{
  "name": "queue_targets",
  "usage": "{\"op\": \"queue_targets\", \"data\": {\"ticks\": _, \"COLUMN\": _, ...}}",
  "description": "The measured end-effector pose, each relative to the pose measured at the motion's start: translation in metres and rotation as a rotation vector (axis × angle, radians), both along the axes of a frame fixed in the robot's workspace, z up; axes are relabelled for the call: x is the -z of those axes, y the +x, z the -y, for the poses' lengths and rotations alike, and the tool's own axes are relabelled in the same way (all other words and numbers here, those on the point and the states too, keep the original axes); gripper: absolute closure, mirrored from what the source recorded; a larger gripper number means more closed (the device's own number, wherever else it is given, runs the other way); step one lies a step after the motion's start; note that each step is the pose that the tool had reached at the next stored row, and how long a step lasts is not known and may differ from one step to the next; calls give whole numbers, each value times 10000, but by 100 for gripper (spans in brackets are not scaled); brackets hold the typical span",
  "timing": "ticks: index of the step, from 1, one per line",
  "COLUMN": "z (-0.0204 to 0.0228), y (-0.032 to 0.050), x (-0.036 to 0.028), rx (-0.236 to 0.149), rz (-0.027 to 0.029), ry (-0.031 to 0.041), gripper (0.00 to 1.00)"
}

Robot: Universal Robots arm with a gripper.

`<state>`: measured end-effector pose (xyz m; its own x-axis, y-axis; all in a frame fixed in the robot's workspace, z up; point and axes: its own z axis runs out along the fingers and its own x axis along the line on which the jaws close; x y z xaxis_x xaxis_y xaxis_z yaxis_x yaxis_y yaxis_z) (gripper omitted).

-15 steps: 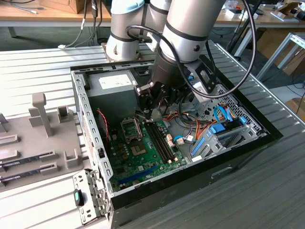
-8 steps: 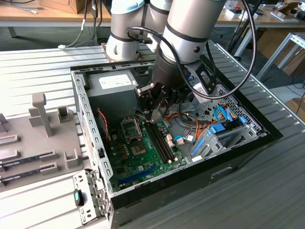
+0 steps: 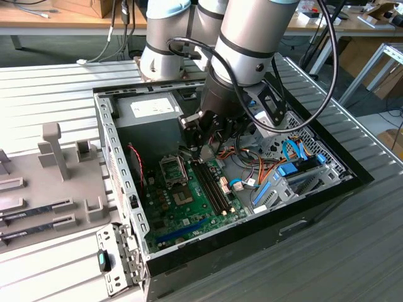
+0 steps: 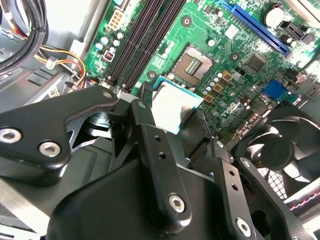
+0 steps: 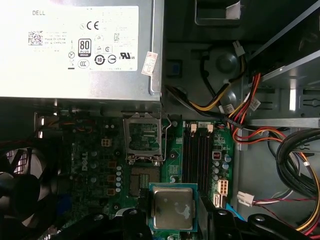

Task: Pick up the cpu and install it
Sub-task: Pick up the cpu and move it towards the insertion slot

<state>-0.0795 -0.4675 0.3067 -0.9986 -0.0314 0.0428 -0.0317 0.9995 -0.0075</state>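
The cpu (image 5: 172,206) is a small square chip with a smeared silvery top and a pale rim, and my gripper (image 5: 173,214) is shut on it, one black finger on each side. In the second wrist view the cpu (image 4: 173,104) hangs between the fingertips (image 4: 145,95) above the green motherboard, a little away from the bare socket (image 4: 193,63). The socket (image 5: 142,176) sits just beyond the chip, its metal frame (image 5: 144,137) flipped up. In the exterior view my gripper (image 3: 199,150) hovers low inside the open computer case, right of the socket (image 3: 174,170).
The grey power-supply box (image 3: 151,111) stands behind the socket. Memory slots (image 3: 213,186) and coloured cables (image 3: 255,171) lie at the exterior view's right. A black fan (image 4: 280,147) sits beside the board. A grey fixture plate (image 3: 47,182) lies outside the case wall (image 3: 119,170).
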Motion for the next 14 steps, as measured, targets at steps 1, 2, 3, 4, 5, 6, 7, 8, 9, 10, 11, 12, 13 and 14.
{"op": "queue_targets", "data": {"ticks": 1, "z": 0, "y": 0, "x": 4, "rx": 0, "rz": 0, "ry": 1, "gripper": 53}}
{"op": "queue_targets", "data": {"ticks": 2, "z": 0, "y": 0, "x": 11, "rx": 0, "rz": 0, "ry": 0, "gripper": 53}}
{"op": "queue_targets", "data": {"ticks": 3, "z": 0, "y": 0, "x": 16, "rx": 0, "rz": 0, "ry": -1, "gripper": 53}}
{"op": "queue_targets", "data": {"ticks": 4, "z": 1, "y": 0, "x": 18, "rx": 0, "rz": 0, "ry": -1, "gripper": 53}}
{"op": "queue_targets", "data": {"ticks": 5, "z": 1, "y": 0, "x": 22, "rx": -1, "rz": 0, "ry": 0, "gripper": 53}}
{"op": "queue_targets", "data": {"ticks": 6, "z": 1, "y": 0, "x": 25, "rx": -1, "rz": -1, "ry": -1, "gripper": 53}}
{"op": "queue_targets", "data": {"ticks": 7, "z": 1, "y": -2, "x": 27, "rx": -2, "rz": 0, "ry": -1, "gripper": 53}}
{"op": "queue_targets", "data": {"ticks": 8, "z": 1, "y": -6, "x": 33, "rx": 0, "rz": 0, "ry": 0, "gripper": 53}}
{"op": "queue_targets", "data": {"ticks": 9, "z": 1, "y": -11, "x": 37, "rx": 0, "rz": 0, "ry": 0, "gripper": 53}}
{"op": "queue_targets", "data": {"ticks": 10, "z": 1, "y": -15, "x": 42, "rx": -2, "rz": 0, "ry": -1, "gripper": 53}}
{"op": "queue_targets", "data": {"ticks": 11, "z": 1, "y": -16, "x": 43, "rx": -1, "rz": -1, "ry": -2, "gripper": 53}}
{"op": "queue_targets", "data": {"ticks": 12, "z": 1, "y": -16, "x": 44, "rx": 0, "rz": 0, "ry": -1, "gripper": 53}}
{"op": "queue_targets", "data": {"ticks": 13, "z": 1, "y": -16, "x": 45, "rx": 0, "rz": 0, "ry": 0, "gripper": 53}}
{"op": "queue_targets", "data": {"ticks": 14, "z": 0, "y": -16, "x": 44, "rx": -1, "rz": 0, "ry": -1, "gripper": 53}}
